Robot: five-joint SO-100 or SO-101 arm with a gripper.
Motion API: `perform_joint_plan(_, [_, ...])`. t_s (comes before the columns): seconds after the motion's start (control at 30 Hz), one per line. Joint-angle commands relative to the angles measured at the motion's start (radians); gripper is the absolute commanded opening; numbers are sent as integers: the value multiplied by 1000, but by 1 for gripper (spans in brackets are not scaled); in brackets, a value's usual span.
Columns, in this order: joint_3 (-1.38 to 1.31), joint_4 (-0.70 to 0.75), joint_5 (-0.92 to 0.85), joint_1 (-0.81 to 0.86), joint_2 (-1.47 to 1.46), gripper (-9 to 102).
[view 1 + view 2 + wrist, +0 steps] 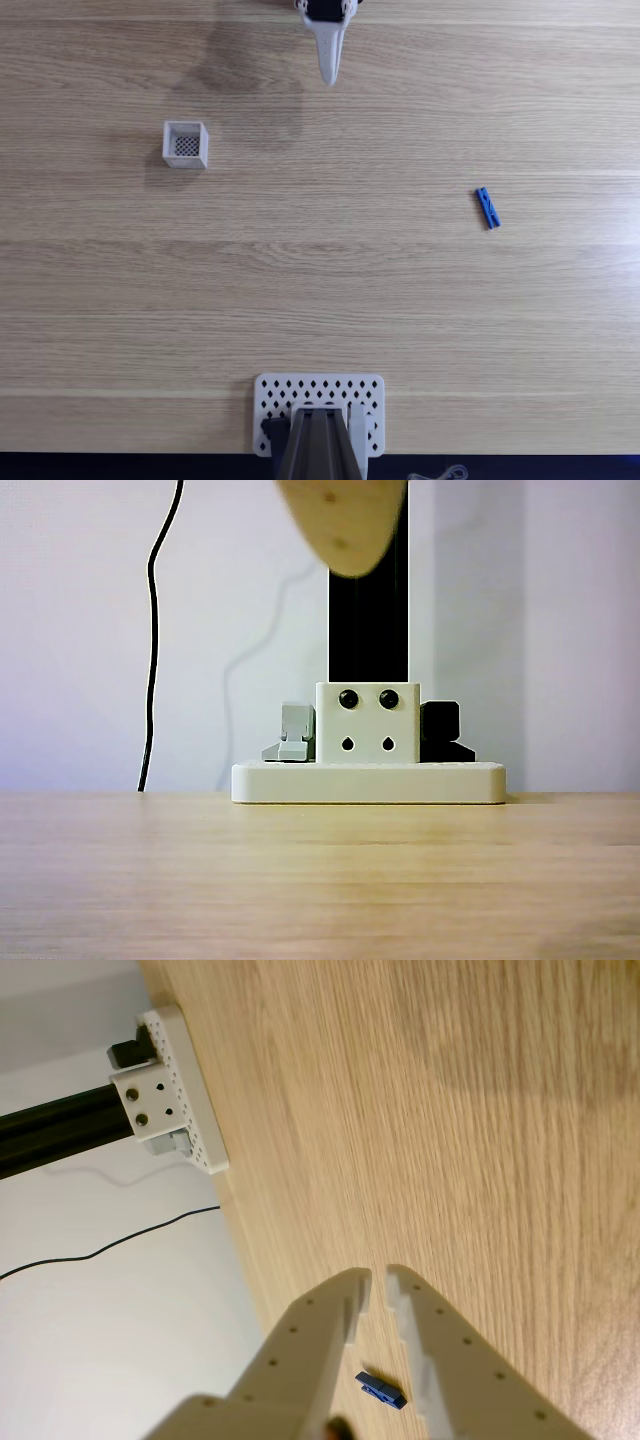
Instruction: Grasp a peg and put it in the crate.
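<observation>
- In the fixed view the gripper (329,72) sat at twelve o'clock, fingers nearly closed, seemingly empty.
- Peg (487,208) lay at three o'clock; crate (185,144) at ten.
- No writing was legible.

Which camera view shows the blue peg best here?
The fixed view: the peg lies whole and unobstructed on the bare table, far right of the crate in that picture. The wrist view catches it too, but small, near the bottom edge, seen through the gap between the slightly parted jaws.
</observation>
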Motion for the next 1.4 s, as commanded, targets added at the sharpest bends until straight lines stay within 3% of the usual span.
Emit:
perform_joint_plan(0.0, [-11,0,9,-3,17,-1])
perform_joint_plan(0.87, [-14,-15,6,-5,5,0])
perform_joint_plan(1.03, [-63,-48,-6,-6,-140,0])
perform_joint_plan(1.17, [-153,-103,-166,-6,-353,0])
perform_joint_plan(1.37, [-379,-175,-670,-6,-669,-1])
